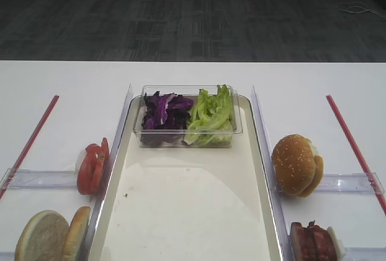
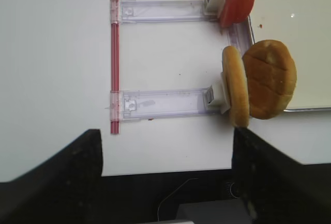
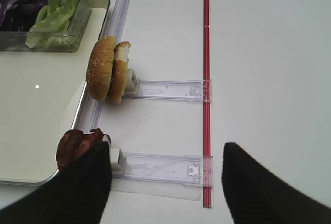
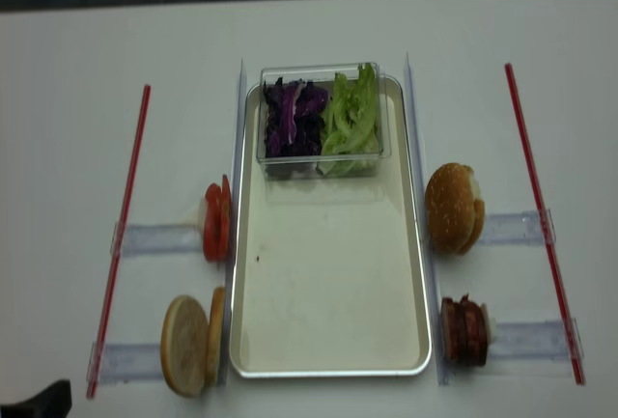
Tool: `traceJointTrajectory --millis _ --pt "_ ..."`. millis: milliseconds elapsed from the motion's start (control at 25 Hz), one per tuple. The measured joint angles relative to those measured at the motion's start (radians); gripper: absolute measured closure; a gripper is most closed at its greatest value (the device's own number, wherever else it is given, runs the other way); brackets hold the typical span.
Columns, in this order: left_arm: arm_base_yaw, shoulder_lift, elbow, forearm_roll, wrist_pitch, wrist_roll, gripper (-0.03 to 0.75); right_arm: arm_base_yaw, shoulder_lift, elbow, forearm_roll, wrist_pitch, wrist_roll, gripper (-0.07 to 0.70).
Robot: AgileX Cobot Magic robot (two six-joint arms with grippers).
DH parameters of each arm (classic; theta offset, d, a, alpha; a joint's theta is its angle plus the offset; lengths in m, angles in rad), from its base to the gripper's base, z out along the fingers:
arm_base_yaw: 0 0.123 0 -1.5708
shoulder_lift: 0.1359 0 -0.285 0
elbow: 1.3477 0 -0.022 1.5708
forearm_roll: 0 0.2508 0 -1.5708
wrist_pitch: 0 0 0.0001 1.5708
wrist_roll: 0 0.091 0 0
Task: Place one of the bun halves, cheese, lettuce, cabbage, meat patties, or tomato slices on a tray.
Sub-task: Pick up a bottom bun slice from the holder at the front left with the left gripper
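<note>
1. We see the tray (image 4: 328, 321) lying lengthwise down the middle of the bench (image 4: 77, 128), its near half bare; a clear tub (image 4: 322, 157) at its far end holds the cabbage (image 4: 293, 119) on the left and the lettuce (image 4: 350, 114) on the right.
2. Left of the tray, standing on edge against clear holders, are the tomato slices (image 4: 216, 222) farther out and the bun halves (image 4: 190, 344) nearer the bench's front edge.
3. Right of the tray stand a sesame bun (image 4: 451, 208) and, nearer the front, the meat patties (image 4: 464, 330).
4. In the left wrist view, the left claw (image 2: 165, 182) stands wide and empty, its two dark fingers (image 2: 62, 177) framing the bench's front edge.
5. The bun halves (image 2: 258, 81) lie ahead of the left claw and off to its tray side, just beyond the finger on that side; their flat faces stand upright, parallel to the tray's long rim.
6. In the right wrist view, the right claw (image 3: 165, 182) is likewise spread and empty, and the meat patties (image 3: 77, 146) sit just beside its tray-side finger.
7. We judge each arm nearest to its own front item, buns for the left and patties for the right; either one needs only a short carry sideways over the rim.
</note>
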Motion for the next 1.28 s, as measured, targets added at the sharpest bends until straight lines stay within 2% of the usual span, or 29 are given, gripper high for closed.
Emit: traceJointTrajectory --millis 440,840,1040,1280 --pt "-0.003 0.148 -0.003 -0.004 -0.008 0.008 0.190 0.000 0.000 0.000 0.000 0.000 0.000 0.162" --pt "-0.009 0.369 -0.132 -0.029 -0.015 0.016 0.190 0.000 0.000 0.000 0.000 -0.002 -0.002 0.162" --pt "-0.011 0.483 -0.139 -0.084 -0.021 0.034 0.190 0.000 0.000 0.000 0.000 -0.002 -0.002 0.162" --pt "-0.010 0.581 -0.143 -0.063 -0.025 0.040 0.190 0.000 0.000 0.000 0.000 -0.002 -0.002 0.162"
